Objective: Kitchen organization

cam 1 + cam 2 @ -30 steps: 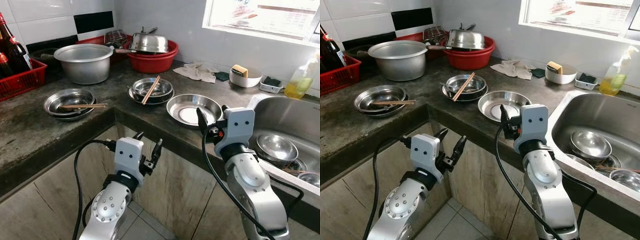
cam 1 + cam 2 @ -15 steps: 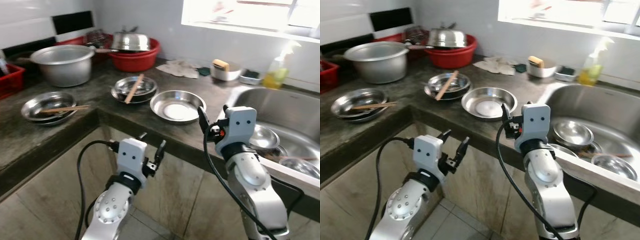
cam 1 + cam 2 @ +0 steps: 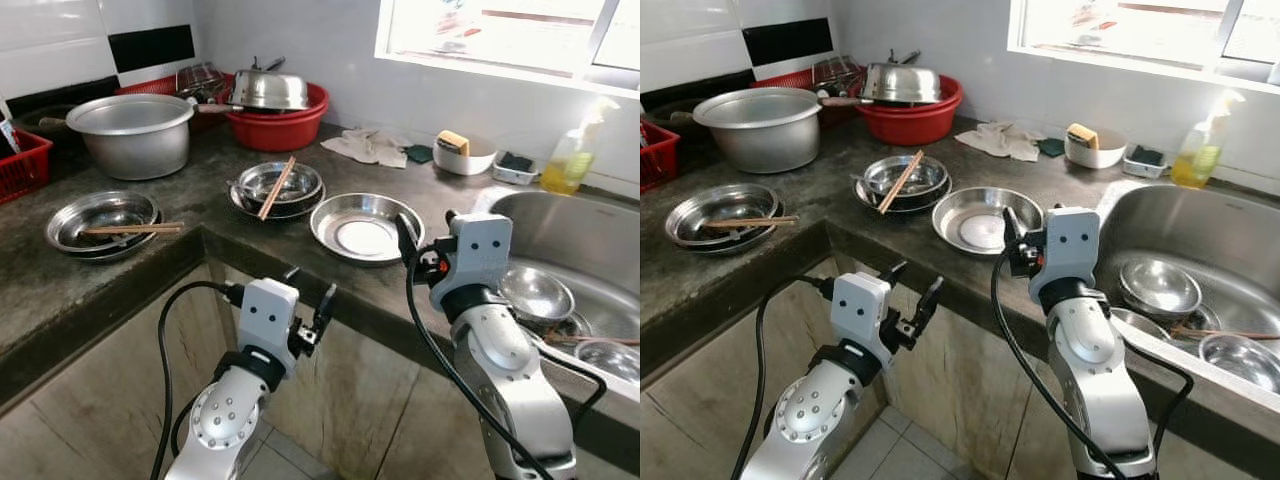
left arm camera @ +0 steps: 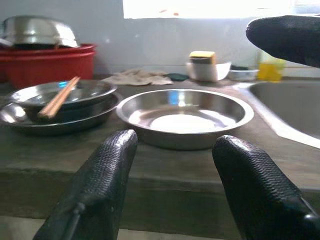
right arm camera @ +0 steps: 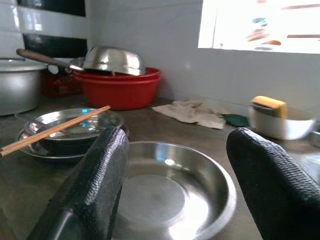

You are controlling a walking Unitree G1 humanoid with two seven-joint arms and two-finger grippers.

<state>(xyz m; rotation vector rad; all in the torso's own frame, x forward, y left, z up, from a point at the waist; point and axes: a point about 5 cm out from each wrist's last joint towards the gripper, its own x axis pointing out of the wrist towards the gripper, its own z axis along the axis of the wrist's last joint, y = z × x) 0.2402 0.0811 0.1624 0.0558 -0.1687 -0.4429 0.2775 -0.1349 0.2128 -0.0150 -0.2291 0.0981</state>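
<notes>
While both arms are raised in front of the dark stone counter (image 3: 60,290), neither one holds anything, so you have two free grippers. Your left gripper (image 3: 308,303) sits just above counter height, at the counter's front edge, with its fingers (image 4: 102,180) spread wide; the wrist camera looks between them at the empty steel pan (image 3: 366,226) on the counter. Your right gripper (image 3: 420,232) is higher, just beside that pan's near rim, and its fingers (image 5: 95,185) are also parted wide with the pan between them in the wrist view, not touching it. To the robot's left of the pan sits a stack of steel dishes (image 3: 277,187) with a pair of chopsticks (image 3: 277,187) lying across the top. Further left, near the counter edge, a second steel dish (image 3: 100,213) also carries chopsticks (image 3: 133,229). Behind these stand a large aluminium pot (image 3: 130,130) and a red basin (image 3: 277,118) with an upturned steel bowl (image 3: 268,89) in it. A crumpled cloth (image 3: 368,146) lies near the wall, a white bowl with a sponge (image 3: 468,152) beside it, and a soap bottle (image 3: 572,160) stands by the sink (image 3: 560,225). Inside the sink rest more steel bowls (image 3: 537,293).
</notes>
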